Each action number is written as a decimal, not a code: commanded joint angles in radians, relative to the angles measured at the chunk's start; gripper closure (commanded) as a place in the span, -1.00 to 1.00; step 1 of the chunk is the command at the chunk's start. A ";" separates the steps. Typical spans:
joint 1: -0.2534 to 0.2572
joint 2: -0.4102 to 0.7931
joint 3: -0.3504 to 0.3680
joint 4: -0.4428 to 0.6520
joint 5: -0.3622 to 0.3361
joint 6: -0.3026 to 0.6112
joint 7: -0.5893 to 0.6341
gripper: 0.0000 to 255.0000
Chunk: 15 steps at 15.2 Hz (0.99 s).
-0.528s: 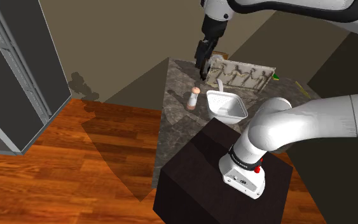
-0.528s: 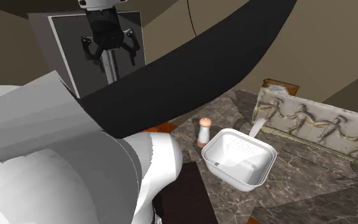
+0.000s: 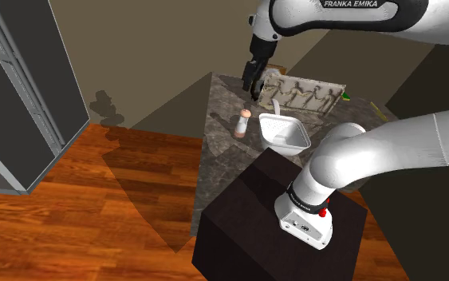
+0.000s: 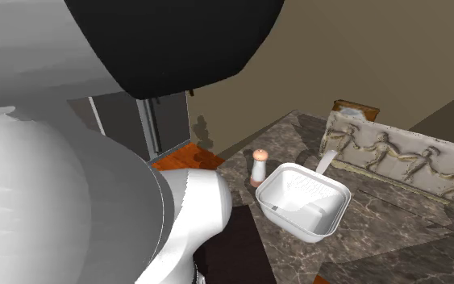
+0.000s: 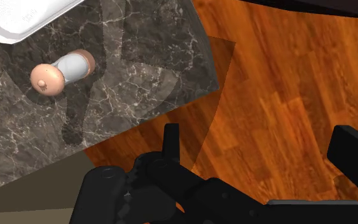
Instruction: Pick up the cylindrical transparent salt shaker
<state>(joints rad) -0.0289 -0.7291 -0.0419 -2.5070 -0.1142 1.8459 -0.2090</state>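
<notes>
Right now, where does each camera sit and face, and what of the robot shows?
Shoulder view: behind the stand, looking down the marble counter; stand, arm, gripper show.
Second exterior view: beside the arm, facing the white tub; arm links show.
Wrist view: on the open gripper, looking down at counter and wood floor; fingers show.
All three share the salt shaker.

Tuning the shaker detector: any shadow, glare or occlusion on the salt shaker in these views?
Shoulder view: the salt shaker is small but unblocked, and a broad shadow wedge lies over the wood floor beside it. Second exterior view: the arm blocks the left and top, while the shaker is evenly lit beside the white bin. Wrist view: it casts a soft shadow on the marble counter, with no glare.
</notes>
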 commanded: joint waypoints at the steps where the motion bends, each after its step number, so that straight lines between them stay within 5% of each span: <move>1: -0.014 0.036 -0.030 -0.021 -0.017 0.061 -0.024 -1.00; 15: -0.083 0.463 -0.248 0.020 -0.049 0.464 -0.221 -1.00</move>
<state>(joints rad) -0.1077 -0.2931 -0.2747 -2.4940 -0.1665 2.2874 -0.4120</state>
